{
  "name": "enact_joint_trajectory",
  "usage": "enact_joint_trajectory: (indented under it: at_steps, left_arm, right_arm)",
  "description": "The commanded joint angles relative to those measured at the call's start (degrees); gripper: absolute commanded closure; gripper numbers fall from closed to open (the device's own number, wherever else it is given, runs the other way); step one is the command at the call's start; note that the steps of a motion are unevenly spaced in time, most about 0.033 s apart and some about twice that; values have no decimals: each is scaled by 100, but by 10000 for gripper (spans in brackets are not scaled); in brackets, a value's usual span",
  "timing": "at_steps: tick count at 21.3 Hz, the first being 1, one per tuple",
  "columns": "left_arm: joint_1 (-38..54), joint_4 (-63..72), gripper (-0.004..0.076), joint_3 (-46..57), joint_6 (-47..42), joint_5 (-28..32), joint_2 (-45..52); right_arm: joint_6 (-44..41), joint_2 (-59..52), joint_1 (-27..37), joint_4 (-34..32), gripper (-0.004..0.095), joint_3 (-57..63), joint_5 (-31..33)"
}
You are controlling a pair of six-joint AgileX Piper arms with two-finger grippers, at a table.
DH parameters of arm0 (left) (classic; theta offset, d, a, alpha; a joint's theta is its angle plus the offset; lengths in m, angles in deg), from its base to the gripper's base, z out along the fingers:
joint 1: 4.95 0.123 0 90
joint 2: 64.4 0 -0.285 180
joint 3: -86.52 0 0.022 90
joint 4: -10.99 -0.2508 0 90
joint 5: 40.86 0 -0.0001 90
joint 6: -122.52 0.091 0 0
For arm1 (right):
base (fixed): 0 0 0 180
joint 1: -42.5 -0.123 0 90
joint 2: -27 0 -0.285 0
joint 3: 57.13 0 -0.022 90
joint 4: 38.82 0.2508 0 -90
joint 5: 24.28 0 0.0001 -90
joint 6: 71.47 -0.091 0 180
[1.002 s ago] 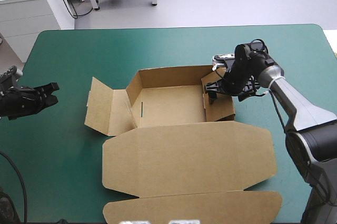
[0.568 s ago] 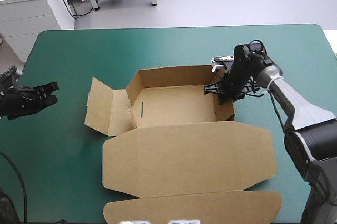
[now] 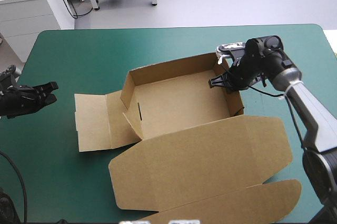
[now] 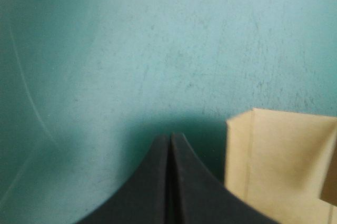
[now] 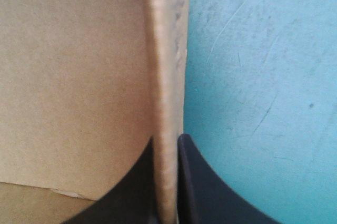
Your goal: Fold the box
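Table: the teal-green cover [image 3: 105,50] spans the whole top; both wrist views show fine scuffs and scratches on it. The box [image 3: 179,103] sits right of centre, turned a little askew to the table's edges. It is an open tray with far and right walls raised, and the lid [image 3: 205,161] lies flat toward the near edge. A side flap [image 3: 92,121] sticks out above the cover to the tray's left.

Right arm comes in from the right edge, elbow bent, wrist angled down over the tray's far right corner. The right gripper [image 3: 221,81] pinches the top edge of the right wall [image 5: 166,76] — one black finger inside the tray, one outside, all but closed on the board.

The left gripper [image 3: 50,89] hangs low at the left edge, well apart from the box. Its fingers [image 4: 147,192] are pressed together into one point, with a corner of the side flap just ahead and off to one side.
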Motion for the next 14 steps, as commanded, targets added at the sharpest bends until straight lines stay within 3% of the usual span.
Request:
enact_joint_trajectory:
  at_steps: [1, 9, 11, 14]
  left_arm:
    - [-15, 315, 732, -138, 41, 212, 210]
    - [-15, -138, 723, -138, 264, 68, 202]
    - [-15, -242, 657, -138, 274, 68, 202]
    - [-15, -230, 472, -138, 428, -37, 202]
  right_arm:
    - [165, -1051, 17, 136, 908, -166, -90]
    - [205, -1937, 17, 452, 908, -166, -216]
    - [240, -1914, 17, 452, 908, -166, -216]
    - [240, -1856, 17, 452, 908, -166, -287]
